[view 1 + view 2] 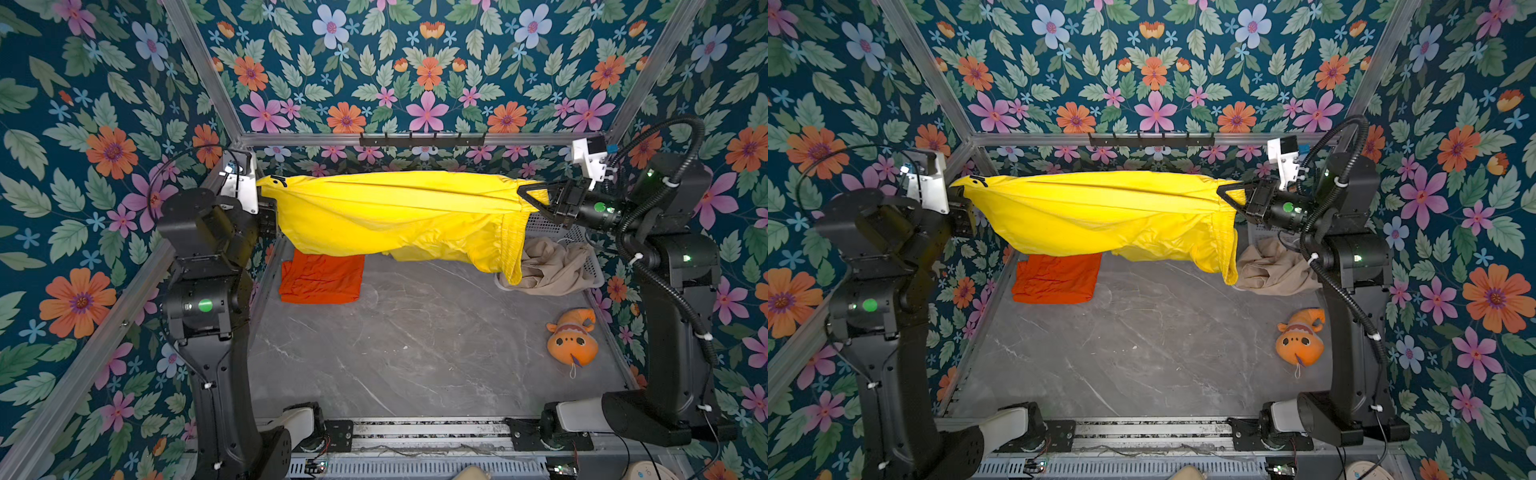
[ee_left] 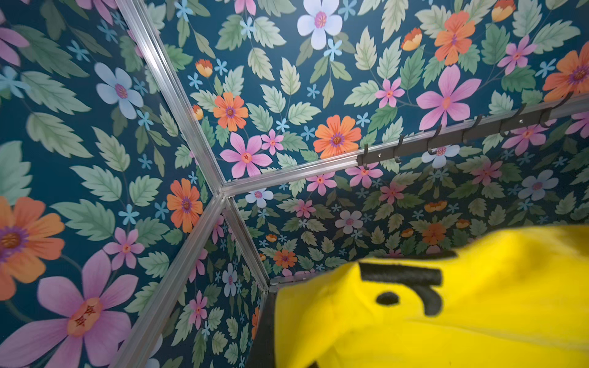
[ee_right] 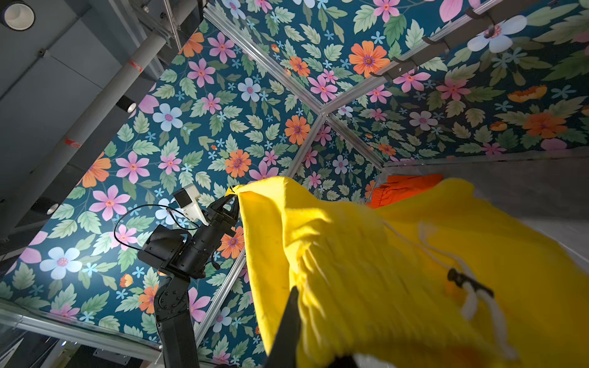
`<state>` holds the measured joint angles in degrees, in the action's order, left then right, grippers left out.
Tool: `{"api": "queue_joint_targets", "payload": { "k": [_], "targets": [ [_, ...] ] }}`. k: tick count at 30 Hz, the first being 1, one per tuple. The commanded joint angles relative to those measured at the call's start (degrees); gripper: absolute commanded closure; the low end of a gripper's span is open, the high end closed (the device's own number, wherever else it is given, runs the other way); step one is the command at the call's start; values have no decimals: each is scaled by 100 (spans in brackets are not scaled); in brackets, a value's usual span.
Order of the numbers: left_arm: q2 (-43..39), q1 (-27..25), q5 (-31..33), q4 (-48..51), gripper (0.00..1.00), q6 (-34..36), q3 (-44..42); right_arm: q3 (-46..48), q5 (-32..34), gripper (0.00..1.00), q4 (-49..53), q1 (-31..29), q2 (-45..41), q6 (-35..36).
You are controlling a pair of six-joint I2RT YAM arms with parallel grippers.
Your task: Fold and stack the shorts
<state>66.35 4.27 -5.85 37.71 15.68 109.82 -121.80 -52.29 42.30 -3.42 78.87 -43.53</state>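
Yellow shorts aloft, ends pinched tight in left gripper and right gripper

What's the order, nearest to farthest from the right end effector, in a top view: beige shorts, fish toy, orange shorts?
1. Beige shorts: right rear, close to the right end effector.
2. Fish toy: right side, toward the front.
3. Orange shorts: left rear, folded flat.
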Motion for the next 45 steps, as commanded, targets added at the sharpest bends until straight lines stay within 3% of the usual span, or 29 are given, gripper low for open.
{"api": "queue_joint_targets", "payload": {
  "k": [1, 6, 11, 14, 17, 20, 22, 24, 26, 29, 33, 39, 45],
  "targets": [
    [-71, 35, 924, 18, 100, 128, 9, 30, 26, 100, 246, 36, -83, 74],
    [260, 36, 738, 54, 100, 43, 0, 117, -13, 100, 199, -87, 128, -15],
    [1233, 37, 285, -186, 100, -65, 459, -154, 83, 100, -374, -394, 980, -129],
    [2147, 36, 105, -201, 100, -114, 1466, -1171, 280, 100, -330, -424, 2001, -81],
    [2643, 33, -81, -432, 100, -303, 2179, -3168, 407, 100, 297, -407, 3211, 107],
    [2558, 44, -296, -686, 100, -337, 2178, -4847, 105, 100, 597, -309, 3987, -118],
    [2210, 45, -397, -689, 100, -163, 1688, -4853, 35, 100, 912, -291, 3876, 141],
    [1663, 43, -447, -757, 100, -13, 672, -3824, -15, 100, 1222, -371, 3296, 660],
    [1002, 44, -528, -935, 100, 6, -730, -1812, 59, 100, 797, -466, 2351, 902],
    [251, 44, -769, -963, 100, -83, -2611, 1599, 49, 100, -896, -459, 809, 324],
    [-320, 45, -1179, -978, 100, -264, -4570, 3956, 54, 100, -987, -493, -32, 363],
    [-716, 25, -622, -889, 100, -198, -6002, 6727, 349, 100, -986, -569, -966, 51],
    [-1039, -175, 253, -548, 100, 123, -6295, 8257, 968, 100, -1091, -1486, -1467, -691]
  ]
}}
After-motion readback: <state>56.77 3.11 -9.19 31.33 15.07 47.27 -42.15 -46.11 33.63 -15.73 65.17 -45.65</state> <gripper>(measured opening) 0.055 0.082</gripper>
